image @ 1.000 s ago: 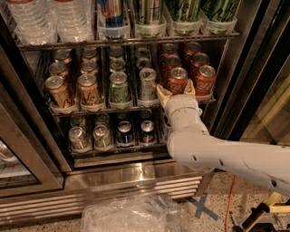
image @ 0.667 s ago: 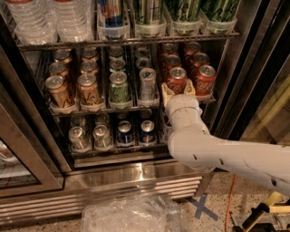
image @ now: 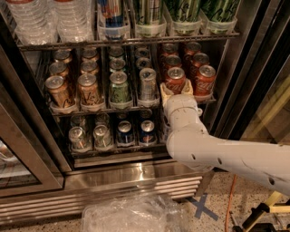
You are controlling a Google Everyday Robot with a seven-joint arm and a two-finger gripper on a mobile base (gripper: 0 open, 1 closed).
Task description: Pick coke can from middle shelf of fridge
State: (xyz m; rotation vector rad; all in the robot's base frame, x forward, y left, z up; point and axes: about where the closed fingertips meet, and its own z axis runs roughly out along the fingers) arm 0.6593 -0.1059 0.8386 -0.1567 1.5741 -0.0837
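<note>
The fridge stands open in the camera view. On its middle shelf stand rows of gold, green, silver and red cans. The front coke can of the left red row stands upright at the shelf's front edge. My gripper is at this can, closed, with its cream fingertips on either side of the can's lower half. My white arm hides the bottom of the can. A second coke can stands just to its right.
Water bottles and tall cans fill the rack above. Blue and silver cans fill the rack below. The open glass door's frame is at the left, the steel door post at the right. Crumpled clear plastic lies on the floor.
My gripper has closed on the front coke can. That can has shifted slightly left; the other cans have not moved.
</note>
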